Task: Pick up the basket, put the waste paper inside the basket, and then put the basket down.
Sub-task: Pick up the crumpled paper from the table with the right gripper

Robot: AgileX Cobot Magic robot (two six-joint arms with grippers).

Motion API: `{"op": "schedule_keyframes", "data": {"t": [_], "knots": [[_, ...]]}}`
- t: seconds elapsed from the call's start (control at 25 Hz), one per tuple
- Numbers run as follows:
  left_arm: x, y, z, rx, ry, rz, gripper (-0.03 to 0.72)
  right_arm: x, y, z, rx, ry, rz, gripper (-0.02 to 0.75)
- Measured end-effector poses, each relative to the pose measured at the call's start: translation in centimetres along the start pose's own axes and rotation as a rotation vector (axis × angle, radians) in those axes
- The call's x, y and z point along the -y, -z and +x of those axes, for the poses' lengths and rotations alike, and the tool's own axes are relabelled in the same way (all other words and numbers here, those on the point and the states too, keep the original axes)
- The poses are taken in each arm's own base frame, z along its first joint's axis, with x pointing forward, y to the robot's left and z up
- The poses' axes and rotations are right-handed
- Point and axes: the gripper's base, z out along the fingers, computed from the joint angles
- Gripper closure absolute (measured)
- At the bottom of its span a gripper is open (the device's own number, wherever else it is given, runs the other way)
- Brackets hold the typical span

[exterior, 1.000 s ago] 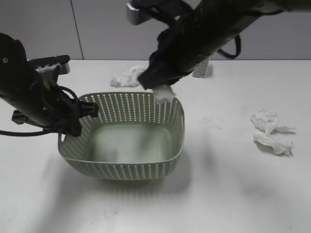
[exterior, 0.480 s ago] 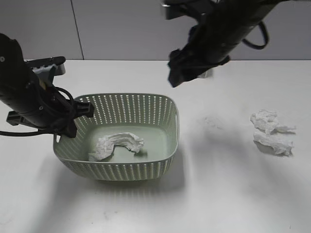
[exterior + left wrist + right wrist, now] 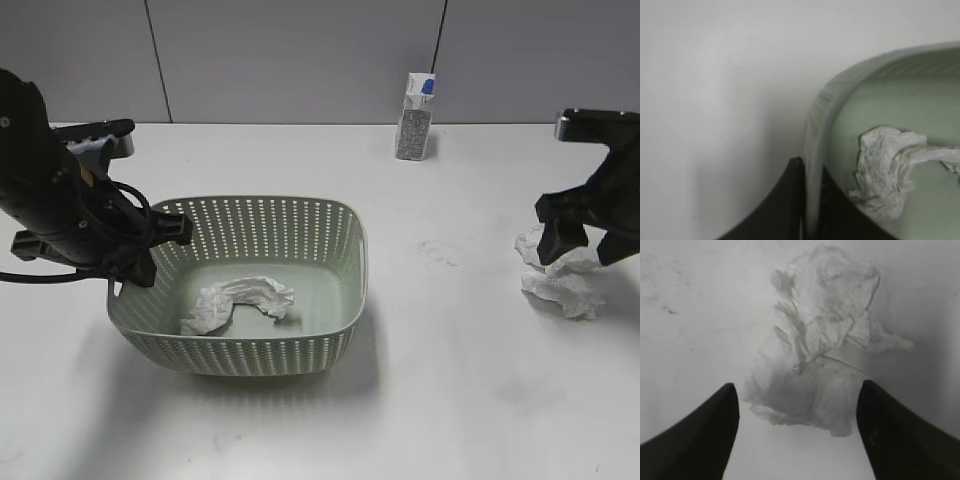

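A pale green perforated basket (image 3: 345, 235) sits at centre-left with a shadow under it. My left gripper (image 3: 138, 262) is shut on its left rim; the left wrist view shows the rim (image 3: 826, 100) pinched between the jaws (image 3: 812, 200). One crumpled waste paper (image 3: 240, 298) lies inside the basket and also shows in the left wrist view (image 3: 887, 172). More crumpled waste paper (image 3: 562, 288) lies on the table at the right. My right gripper (image 3: 572, 240) is open and empty just above it. In the right wrist view, the jaws (image 3: 797, 407) straddle the near edge of the paper (image 3: 822, 347).
A small white and blue carton (image 3: 416, 128) stands at the back of the white table (image 3: 450, 380), between the basket and the right arm. A grey wall runs behind the table.
My right gripper dropped its paper into the basket, then swung right and down to the paper on the table. The basket shifted slightly left.
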Motion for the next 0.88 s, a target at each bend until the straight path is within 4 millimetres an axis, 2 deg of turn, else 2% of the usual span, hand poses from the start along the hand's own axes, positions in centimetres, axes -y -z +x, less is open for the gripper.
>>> {"op": "schedule_keyframes", "data": {"t": [0.2,0.4,0.48,0.52,0.68,0.72,0.76,0.88], "knots": [[0.0,0.0,0.0,0.0,0.0,0.0,0.685,0.7,-2.8,2.3,0.024,-0.036,0.021,0.16],[0.0,0.0,0.0,0.002,0.0,0.001,0.685,1.0,-5.4,2.9,0.0,-0.07,0.034,0.191],[0.0,0.0,-0.1,0.006,0.0,0.002,0.685,1.1,-5.5,2.8,0.001,-0.063,0.037,0.248],[0.0,0.0,-0.1,0.006,0.0,0.002,0.685,1.1,-5.6,2.9,-0.001,-0.061,0.039,0.301],[0.0,0.0,-0.1,0.007,0.0,0.002,0.685,0.5,-5.6,2.9,-0.008,-0.016,0.035,0.624],[0.0,0.0,-0.1,0.007,-0.001,0.002,0.685,0.2,-5.7,3.0,-0.019,0.006,0.031,0.682],[0.0,0.0,-0.1,0.007,-0.001,0.002,0.685,-0.4,-5.7,3.2,-0.033,0.029,0.024,0.709],[0.0,0.0,-0.1,0.007,-0.001,0.002,0.685,-2.5,-5.4,4.0,-0.083,0.101,-0.003,0.717]]}}
